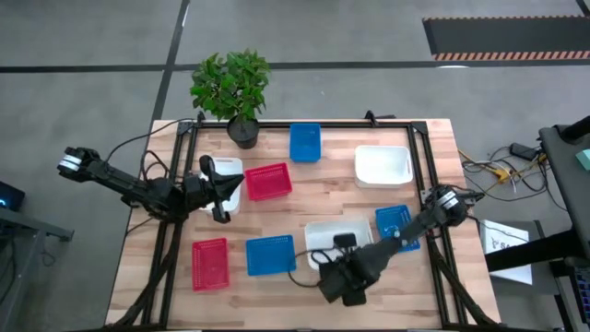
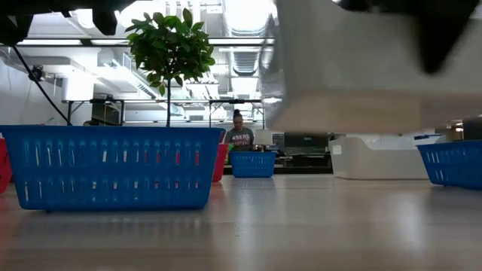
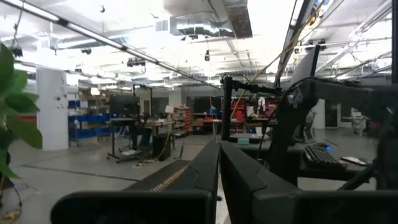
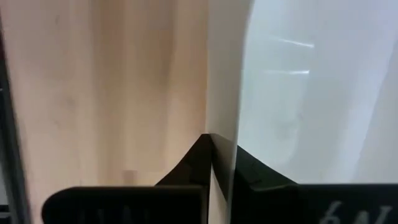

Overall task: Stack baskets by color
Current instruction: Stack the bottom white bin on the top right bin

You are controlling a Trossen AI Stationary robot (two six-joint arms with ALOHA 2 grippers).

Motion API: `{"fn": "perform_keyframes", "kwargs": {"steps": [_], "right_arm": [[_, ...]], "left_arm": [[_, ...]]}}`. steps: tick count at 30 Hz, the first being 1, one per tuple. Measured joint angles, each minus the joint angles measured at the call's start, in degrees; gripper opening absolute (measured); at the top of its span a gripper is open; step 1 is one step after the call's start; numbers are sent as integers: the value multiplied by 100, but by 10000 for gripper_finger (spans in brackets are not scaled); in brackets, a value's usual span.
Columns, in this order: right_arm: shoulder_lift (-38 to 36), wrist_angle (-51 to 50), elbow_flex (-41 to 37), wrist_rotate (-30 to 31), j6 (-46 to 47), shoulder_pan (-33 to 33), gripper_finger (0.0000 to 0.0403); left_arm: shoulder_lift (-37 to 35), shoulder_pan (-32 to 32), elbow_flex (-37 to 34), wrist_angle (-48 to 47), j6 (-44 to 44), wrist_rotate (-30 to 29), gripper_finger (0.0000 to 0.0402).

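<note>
- White basket [image 1: 324,237] sits just right of the front blue basket [image 1: 270,254], its wall pinched by the right gripper [image 4: 221,163].
- Left gripper [image 3: 219,163], fingers pressed together, hovers left of the red basket [image 1: 268,182].

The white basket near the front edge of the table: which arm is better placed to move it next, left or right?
The right. The right gripper is shut on the white basket's rim, and the low view shows that basket off the table. The left gripper is shut and empty beside another white basket, across the table.
</note>
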Motion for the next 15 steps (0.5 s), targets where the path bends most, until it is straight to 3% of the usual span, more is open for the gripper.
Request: {"fn": "perform_keyframes", "kwargs": {"steps": [7, 15], "right_arm": [[-481, -363, 292, 249, -1353, -885, 9], [-1345, -547, -396, 317, -2556, -2175, 9]], "left_arm": [[-72, 1, 0, 2, 314, -2, 0], [-175, 1, -10, -8, 330, -8, 0]]}}
